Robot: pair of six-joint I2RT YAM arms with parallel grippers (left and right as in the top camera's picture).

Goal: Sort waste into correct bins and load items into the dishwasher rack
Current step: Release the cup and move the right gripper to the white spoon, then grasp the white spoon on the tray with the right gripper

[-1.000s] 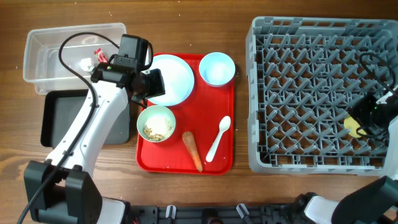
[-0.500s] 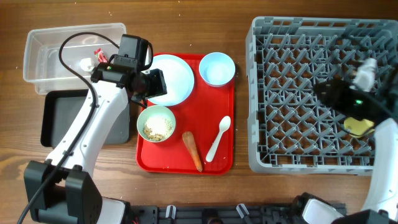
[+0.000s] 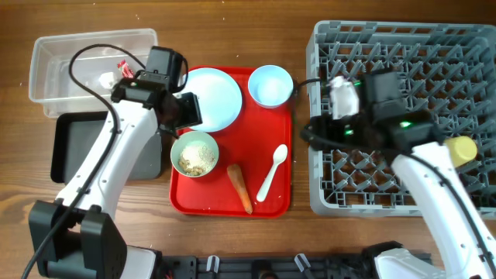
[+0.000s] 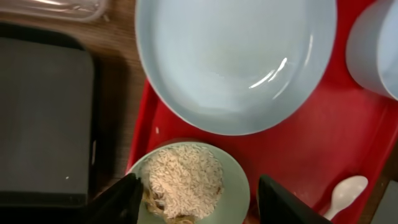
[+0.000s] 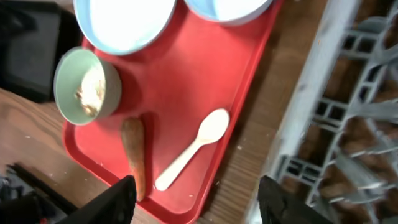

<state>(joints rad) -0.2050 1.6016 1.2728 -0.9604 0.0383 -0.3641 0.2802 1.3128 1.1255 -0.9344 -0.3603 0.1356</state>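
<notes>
The left gripper (image 4: 199, 186) has its jaws spread wide, holding nothing. The green bowl (image 4: 189, 183) of rice (image 4: 183, 177) sits below the gap between them. Just ahead of the jaws lies the white plate (image 4: 236, 56). The black tray (image 4: 43, 118) is off to one side of them, outside the red tray (image 4: 298, 155).

The right gripper (image 5: 202, 190) is likewise open and empty, near the red tray's edge with the rack (image 5: 348, 124) alongside. The white spoon (image 5: 194, 148) lies just ahead of its jaws, handle toward the gap. The carrot (image 5: 134, 158) lies on the red tray, well clear of the fingertips. The blue bowl (image 5: 230, 7) is farther ahead.

Well behind these jaws, the yellow cup (image 3: 463, 147) rests in the rack. The red wrapper (image 3: 122, 67) and white scrap (image 3: 106, 78) lie in the clear tub (image 3: 54, 54).
</notes>
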